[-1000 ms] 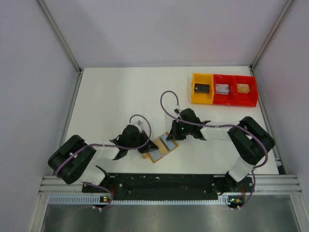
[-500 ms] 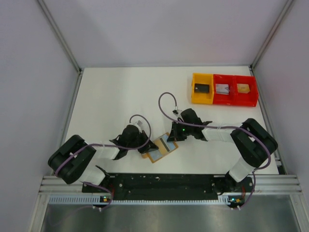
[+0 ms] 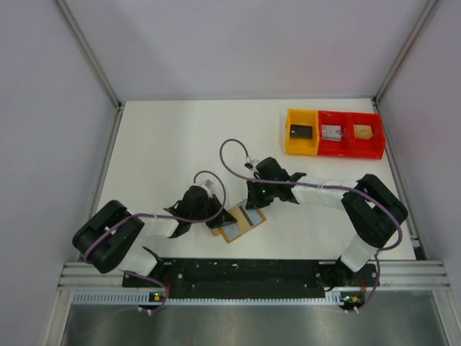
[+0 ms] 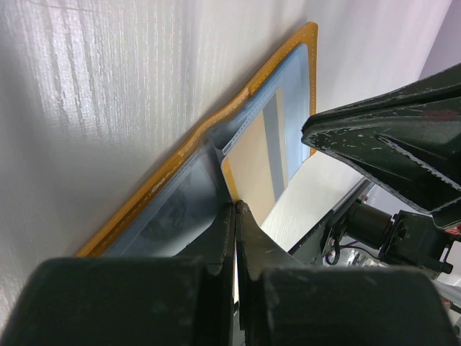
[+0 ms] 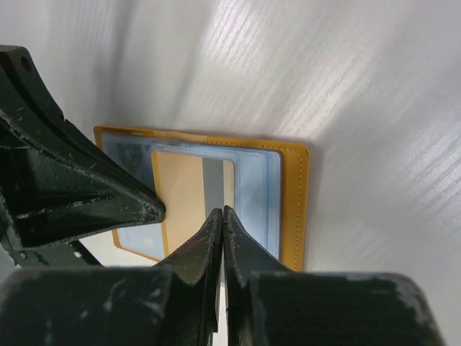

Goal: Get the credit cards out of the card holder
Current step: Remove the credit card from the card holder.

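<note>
Biggest worry first: the table [image 3: 166,144] is slick and white, so if either arm tugs sideways the whole card holder [image 5: 292,202] slides instead of giving up a card. It lies open, grey-blue inside up, near the front edge btwn the two arms and well apart from the trays [image 3: 333,153] at far right. The two wrists are crowded over the holder, so a careless lift or twist could knock one arm into the other. The L gripper [image 4: 235,209] is clenched, with its tips over the holder's middle. I can't tell whether it actually nips the leaf or just rests there. If it's only resting, the holder has no anchor and comes along w/ any pull. The R gripper [image 5: 220,213] is also pressed shut, tips at the edge of a tan card [image 5: 180,194] w/ a grey stripe, which sits inside the pocket. I can't tell if the card edge is btwn the jaws. If it caught the pocket film too, pulling will lift the holder or crease the sleeve. If it caught nothing, it'll come away empty and prob. nudge the card deeper.
</note>
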### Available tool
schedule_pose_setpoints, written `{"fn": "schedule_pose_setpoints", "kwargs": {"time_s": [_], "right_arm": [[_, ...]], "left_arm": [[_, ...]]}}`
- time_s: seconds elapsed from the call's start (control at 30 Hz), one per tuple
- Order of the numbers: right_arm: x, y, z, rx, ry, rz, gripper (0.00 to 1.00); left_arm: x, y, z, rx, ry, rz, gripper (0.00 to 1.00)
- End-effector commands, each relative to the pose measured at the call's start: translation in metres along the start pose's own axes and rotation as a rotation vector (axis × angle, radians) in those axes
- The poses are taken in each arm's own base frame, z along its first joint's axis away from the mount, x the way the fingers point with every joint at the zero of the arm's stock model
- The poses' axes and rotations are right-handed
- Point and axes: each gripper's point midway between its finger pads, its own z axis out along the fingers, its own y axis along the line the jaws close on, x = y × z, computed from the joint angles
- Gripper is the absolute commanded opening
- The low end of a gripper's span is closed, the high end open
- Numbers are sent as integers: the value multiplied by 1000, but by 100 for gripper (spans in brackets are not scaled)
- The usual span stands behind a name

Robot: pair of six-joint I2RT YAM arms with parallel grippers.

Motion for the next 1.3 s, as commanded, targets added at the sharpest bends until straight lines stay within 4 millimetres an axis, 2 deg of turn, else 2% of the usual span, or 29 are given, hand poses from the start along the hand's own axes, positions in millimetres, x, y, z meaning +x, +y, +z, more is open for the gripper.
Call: {"fn": "schedule_pose_setpoints", "kwargs": {"time_s": [0.0, 0.13, 0.43, 0.67, 0.8, 1.07, 1.27], "right_arm": [[-3, 0, 7, 63, 31, -81, 0], [6, -4, 14, 114, 68, -100, 0], [36, -39, 16, 313, 201, -100, 0], [52, -55, 14, 391, 266, -84, 0], [52, -63, 14, 433, 265, -87, 0], [51, -66, 15, 448, 264, -89, 0], [41, -65, 12, 452, 235, -89, 0]], "left_arm": [[-4, -2, 3, -1, -8, 21, 0], [-4, -2, 2, 1, -9, 19, 0], [-3, -1, -1, 3, -17, 9, 0], [1, 12, -8, -14, -42, -47, 1], [3, 18, -12, -18, -57, -74, 0], [7, 21, -19, -16, -63, -80, 0], [9, 22, -29, -10, -79, -69, 0]]}}
